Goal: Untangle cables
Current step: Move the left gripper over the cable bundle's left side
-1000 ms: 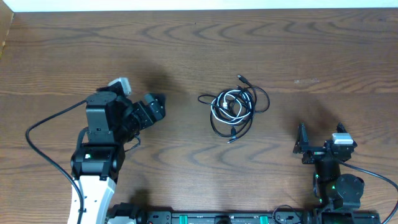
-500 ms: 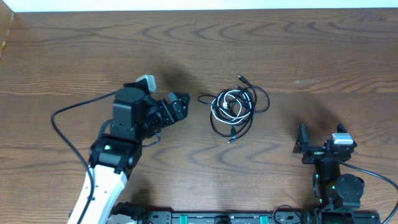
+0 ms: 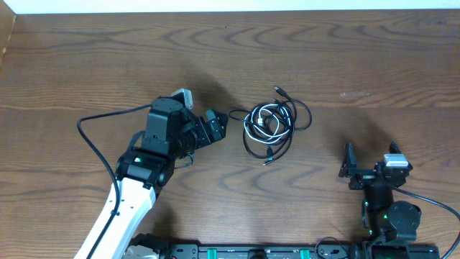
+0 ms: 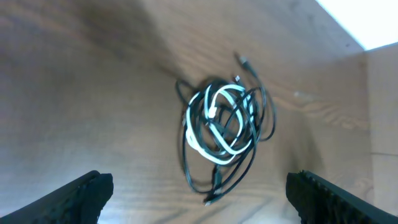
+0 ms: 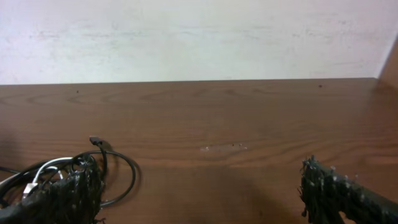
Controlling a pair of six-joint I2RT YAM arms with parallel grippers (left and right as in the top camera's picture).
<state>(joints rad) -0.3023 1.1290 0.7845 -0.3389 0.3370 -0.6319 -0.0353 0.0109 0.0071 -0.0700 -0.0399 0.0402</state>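
The cables lie in one tangled bunch on the wooden table, several black cords and one white, with small plug ends sticking out. My left gripper is open and empty just left of the bunch, close to its nearest loop. In the left wrist view the bunch sits ahead of the left gripper, whose jaws stand wide apart. My right gripper is open and empty at the front right, well apart from the bunch. In the right wrist view its left finger hides part of the cables.
The left arm's thick black wire loops over the table to the left. A black rail runs along the front edge. A white wall stands behind the table's far edge.
My left arm has swung to the right, bringing its open gripper up beside the cable bunch. The cables and the right arm have not moved.
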